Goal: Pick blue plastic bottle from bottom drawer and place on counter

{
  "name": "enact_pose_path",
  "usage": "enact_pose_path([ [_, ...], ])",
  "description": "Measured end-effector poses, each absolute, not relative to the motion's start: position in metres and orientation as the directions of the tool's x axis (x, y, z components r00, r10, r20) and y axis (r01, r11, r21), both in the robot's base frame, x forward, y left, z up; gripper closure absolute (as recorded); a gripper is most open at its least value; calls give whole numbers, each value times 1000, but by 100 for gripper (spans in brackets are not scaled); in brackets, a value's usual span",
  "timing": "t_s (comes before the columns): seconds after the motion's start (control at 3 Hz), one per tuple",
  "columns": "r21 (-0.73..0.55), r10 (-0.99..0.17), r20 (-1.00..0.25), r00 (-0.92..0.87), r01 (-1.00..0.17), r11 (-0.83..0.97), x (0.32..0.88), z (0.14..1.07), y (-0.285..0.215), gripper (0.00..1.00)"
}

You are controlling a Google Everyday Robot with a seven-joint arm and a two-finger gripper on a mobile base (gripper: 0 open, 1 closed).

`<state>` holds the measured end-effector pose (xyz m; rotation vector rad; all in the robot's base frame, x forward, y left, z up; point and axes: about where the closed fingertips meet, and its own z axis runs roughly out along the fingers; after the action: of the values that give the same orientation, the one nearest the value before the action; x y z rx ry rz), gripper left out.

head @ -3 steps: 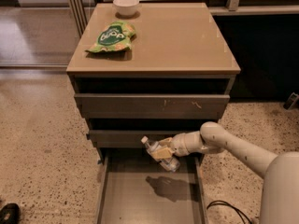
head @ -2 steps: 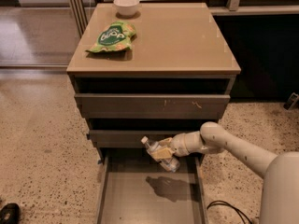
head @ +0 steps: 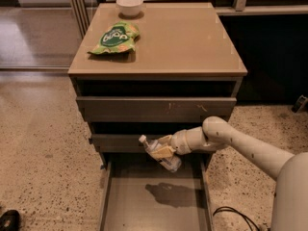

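Bottle (head: 171, 163) of clear plastic, white cap and pale label, hangs tilted above the open bottom drawer (head: 126, 203), cap up and to the left. We see the gripper (head: 162, 151) near the drawer's back edge, its tan fingers clamped around the bottle's middle. The drawer's flat grey floor shows the bottle's shadow. On the glossy tan counter (head: 183, 37), a green bag (head: 114, 36) lies by the left edge and a white bowl (head: 130, 5) sits at the back edge.
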<state>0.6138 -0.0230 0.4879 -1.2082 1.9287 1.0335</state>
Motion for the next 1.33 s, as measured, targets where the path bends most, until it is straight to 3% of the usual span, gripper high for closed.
enact_pose_path([
  [0.67,190,-376,-869,-322,-918,348,623,587,-22,100],
  [1.0,173,-331,-883,-333,-887,428,659,659,-49,100],
  [1.33,187,-329,-881,-340,-889,418,650,657,-42,100],
])
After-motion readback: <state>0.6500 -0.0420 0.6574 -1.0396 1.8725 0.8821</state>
